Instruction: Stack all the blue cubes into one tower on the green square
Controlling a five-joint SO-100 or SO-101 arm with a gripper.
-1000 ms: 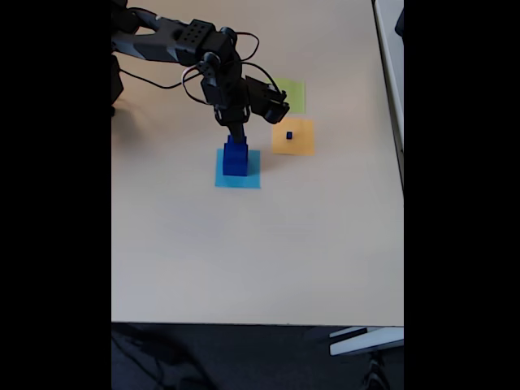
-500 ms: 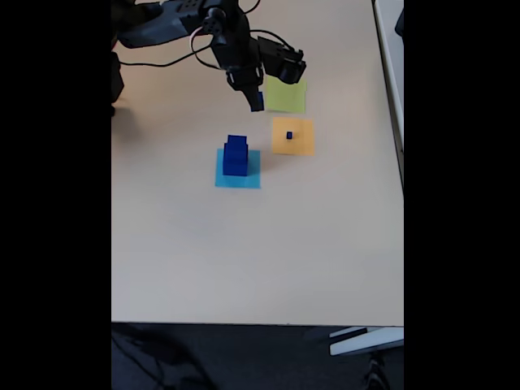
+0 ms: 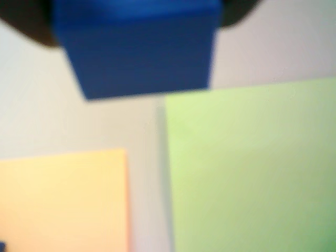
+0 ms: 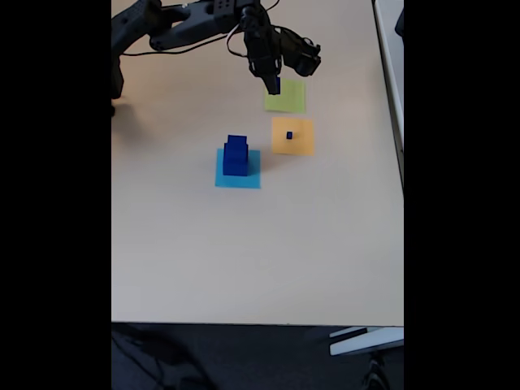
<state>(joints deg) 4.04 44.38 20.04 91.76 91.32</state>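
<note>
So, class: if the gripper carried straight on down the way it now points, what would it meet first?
Most likely the green square. The gripper, shut on a blue cube, points down near that square's left edge, so depth leaves bare table possible.

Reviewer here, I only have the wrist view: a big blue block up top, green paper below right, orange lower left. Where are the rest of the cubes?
Observer: In the fixed view a stepped stack of blue cubes stands on the light blue square, apart from the claw.
Operator: Anything on the orange?
Observer: One tiny blue cube sits near the middle of the orange square.
Operator: And the green?
Observer: The green square is bare; the claw, with its held cube, is over its upper left edge.
</note>
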